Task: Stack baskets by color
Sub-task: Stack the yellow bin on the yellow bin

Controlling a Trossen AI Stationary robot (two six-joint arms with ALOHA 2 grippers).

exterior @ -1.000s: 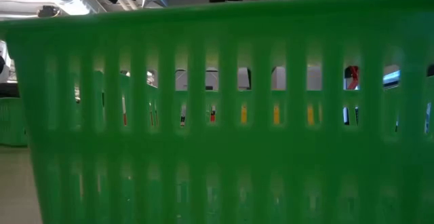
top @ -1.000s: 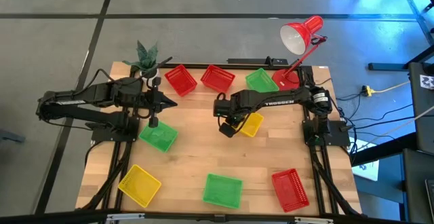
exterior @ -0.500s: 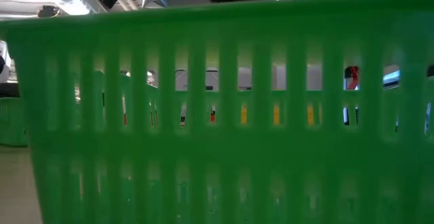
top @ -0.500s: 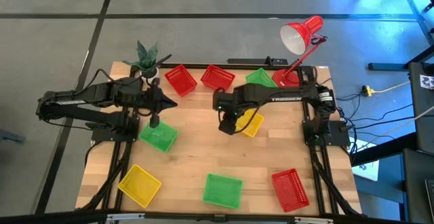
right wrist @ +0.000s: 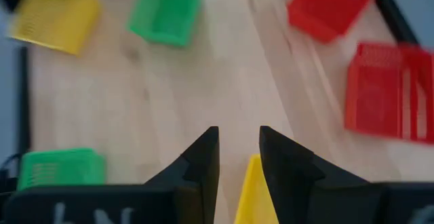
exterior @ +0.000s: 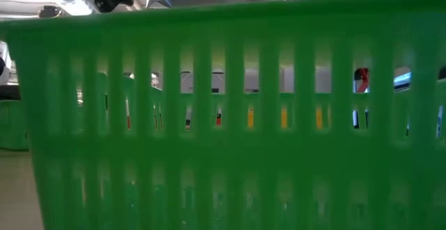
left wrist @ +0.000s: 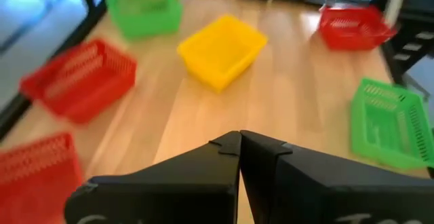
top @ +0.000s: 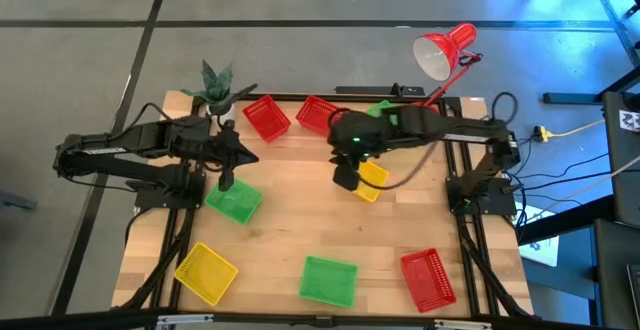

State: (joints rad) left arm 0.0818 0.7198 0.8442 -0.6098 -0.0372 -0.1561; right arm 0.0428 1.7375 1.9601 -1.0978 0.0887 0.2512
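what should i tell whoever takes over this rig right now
Left end effector shut, empty, above the green basket at the table's left.
Right end effector open, astride the rim of the centre yellow basket, not gripping.
Other baskets lie single: two red and a green at the far edge; yellow, green, red along the near edge.
Done: nothing stacked. Left: all colour stacks.
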